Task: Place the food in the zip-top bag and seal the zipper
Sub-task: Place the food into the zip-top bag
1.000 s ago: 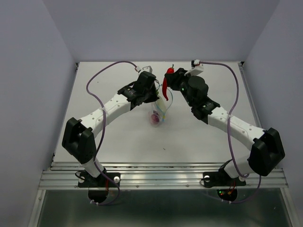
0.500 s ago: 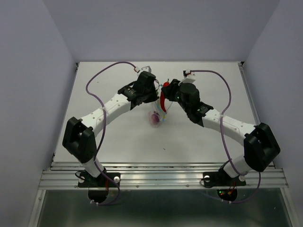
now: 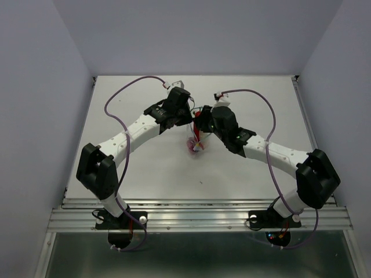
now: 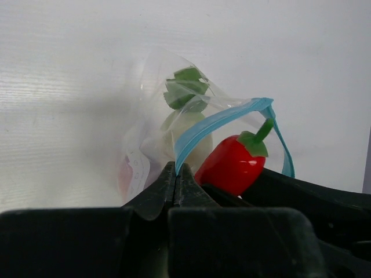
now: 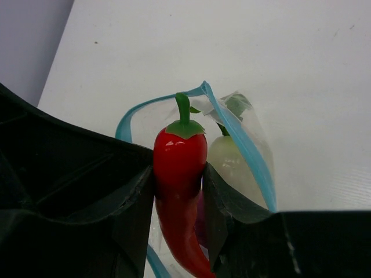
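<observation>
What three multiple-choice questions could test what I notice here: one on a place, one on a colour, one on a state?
1. The right gripper is:
A. open and empty
B. shut on nothing
C. shut on the chili

2. The radish is:
A. in the right gripper
B. in the bag
C. on top of the chili

3. The zipper is:
A. blue
B. yellow
C. black

Answers:
1 C: in the right wrist view the gripper presses on both sides of the chili.
2 B: it shows through the clear plastic.
3 A: a light-blue strip rims the bag's mouth.
</observation>
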`<state>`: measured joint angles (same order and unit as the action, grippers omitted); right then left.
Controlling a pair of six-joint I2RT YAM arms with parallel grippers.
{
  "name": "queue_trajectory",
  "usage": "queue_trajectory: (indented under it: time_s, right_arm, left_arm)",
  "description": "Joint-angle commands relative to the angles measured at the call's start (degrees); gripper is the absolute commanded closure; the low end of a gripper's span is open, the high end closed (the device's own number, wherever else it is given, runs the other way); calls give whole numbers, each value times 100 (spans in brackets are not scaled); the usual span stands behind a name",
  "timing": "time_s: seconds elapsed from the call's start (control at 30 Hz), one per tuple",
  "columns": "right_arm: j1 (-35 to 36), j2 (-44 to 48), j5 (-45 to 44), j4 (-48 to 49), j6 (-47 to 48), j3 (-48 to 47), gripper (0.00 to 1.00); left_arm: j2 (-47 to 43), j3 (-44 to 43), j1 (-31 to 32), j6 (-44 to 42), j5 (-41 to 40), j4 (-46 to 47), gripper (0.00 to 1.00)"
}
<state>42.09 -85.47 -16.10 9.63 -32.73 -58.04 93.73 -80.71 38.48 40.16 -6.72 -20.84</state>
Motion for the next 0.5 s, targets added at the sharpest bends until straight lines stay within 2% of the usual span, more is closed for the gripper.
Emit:
queue_trajectory:
  time_s: [0.0, 0.2, 0.3, 0.4, 0.47]
  right_arm:
    - [54, -215, -16, -434, 135, -312, 69]
    - [54, -549, -69, -954, 144, -735, 63]
    - [54, -602, -69, -1165, 127, -840, 55]
    - [54, -523, -25, -1226, 179, -989, 36]
    - [54, -479, 36, -1279, 232, -1068, 33]
  left_arm:
    - [-154, -6, -51, 44, -136, 115, 100]
    - [-215, 37, -51, 1, -154, 194, 100]
    - [-215, 46, -51, -35, -102, 221, 100]
    - [-215, 64, -51, -61, -66, 247, 100]
    - [-206, 73, -51, -79, -49, 265, 100]
